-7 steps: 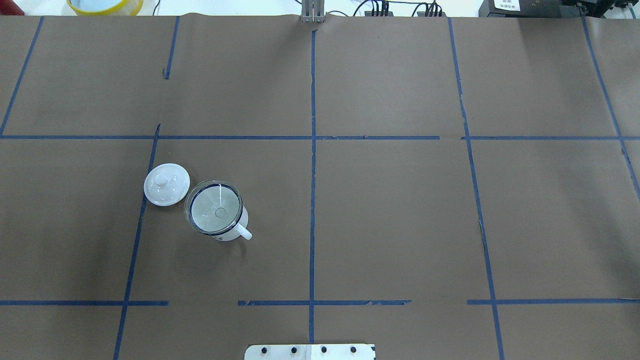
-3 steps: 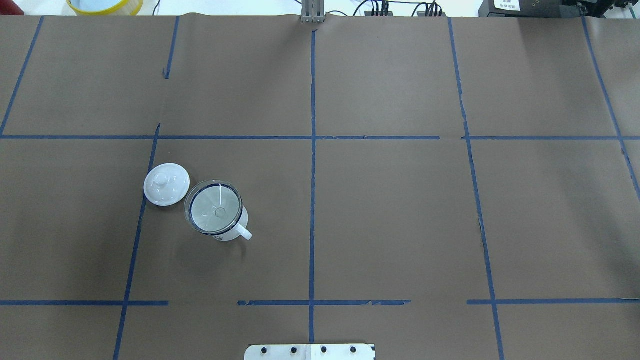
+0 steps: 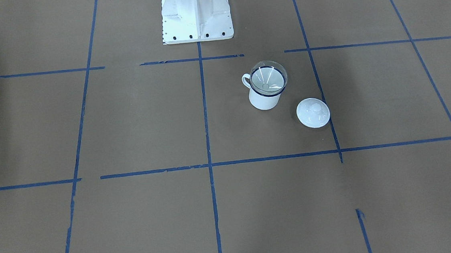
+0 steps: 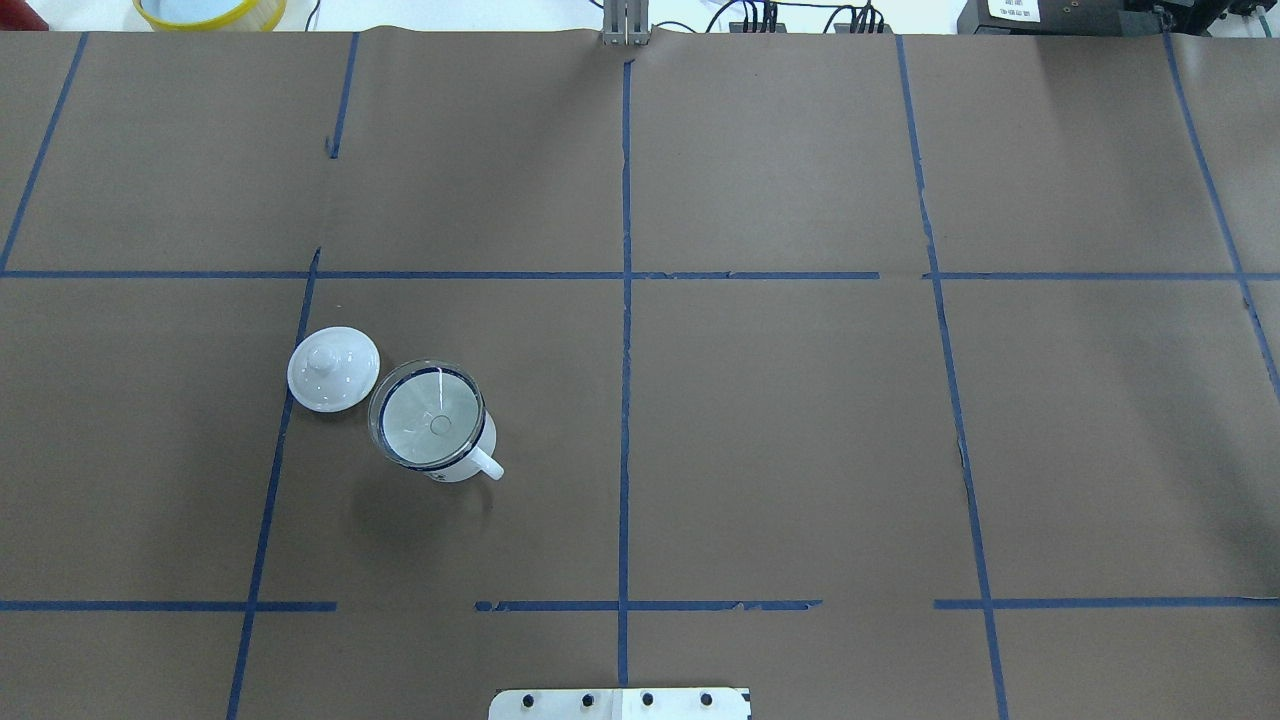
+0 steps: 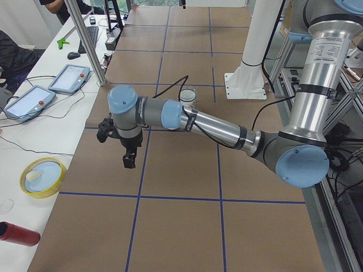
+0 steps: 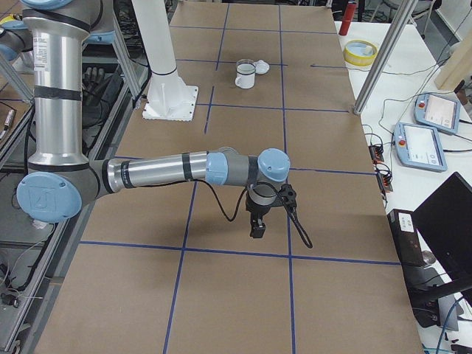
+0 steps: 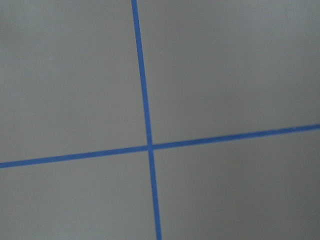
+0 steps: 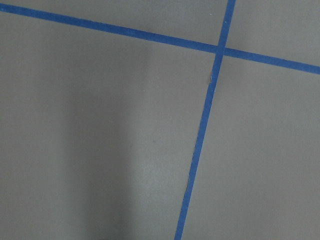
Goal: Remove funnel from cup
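The white cup (image 4: 462, 468) with a dark blue rim stands upright left of the table's middle, handle toward the robot. It also shows in the front view (image 3: 263, 99). The clear funnel (image 4: 427, 415) sits in its mouth, rim resting on the cup's rim, and is seen in the front view too (image 3: 268, 79). My left gripper (image 5: 129, 160) hangs above the table's left end, far from the cup. My right gripper (image 6: 258, 225) hangs over the right end. Both show only in the side views, so I cannot tell whether they are open or shut. The wrist views show only brown paper and blue tape.
A white domed lid (image 4: 333, 368) with a knob lies next to the cup, on its far left side. A yellow-rimmed bowl (image 4: 210, 10) sits past the far left edge. The robot's white base (image 3: 196, 12) stands at the near edge. Teach pendants (image 5: 68, 78) lie on the operators' side.
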Robot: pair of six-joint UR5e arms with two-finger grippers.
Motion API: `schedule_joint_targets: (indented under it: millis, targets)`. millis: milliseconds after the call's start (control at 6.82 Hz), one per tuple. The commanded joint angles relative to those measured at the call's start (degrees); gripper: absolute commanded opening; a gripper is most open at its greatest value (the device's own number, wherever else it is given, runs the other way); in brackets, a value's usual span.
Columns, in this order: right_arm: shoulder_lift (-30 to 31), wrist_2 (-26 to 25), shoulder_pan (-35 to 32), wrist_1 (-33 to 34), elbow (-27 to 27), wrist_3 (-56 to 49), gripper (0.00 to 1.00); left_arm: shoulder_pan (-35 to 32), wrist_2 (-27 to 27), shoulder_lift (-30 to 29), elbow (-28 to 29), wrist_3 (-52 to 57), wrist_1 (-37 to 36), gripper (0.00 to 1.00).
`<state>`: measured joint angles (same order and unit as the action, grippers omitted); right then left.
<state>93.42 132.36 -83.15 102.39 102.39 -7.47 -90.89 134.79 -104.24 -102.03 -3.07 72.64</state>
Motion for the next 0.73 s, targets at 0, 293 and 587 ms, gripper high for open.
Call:
schedule_joint_targets:
  millis: [0,293,587]
  targets:
    - [0.00,0.00,0.00,0.09,0.00,0.00,1.00,4.89,-0.49,-5.09,-12.59,-11.29,-8.03,1.00]
    - [0.00,0.00,0.00,0.00,0.00,0.00,1.00,16.65,-6.15,-5.53,-22.46,-27.08,-8.04,1.00]
    - [0.00,0.00,0.00,0.00,-0.09,0.00,1.00,31.06,-12.33,-10.96,-25.22,-43.70,-8.04,1.00]
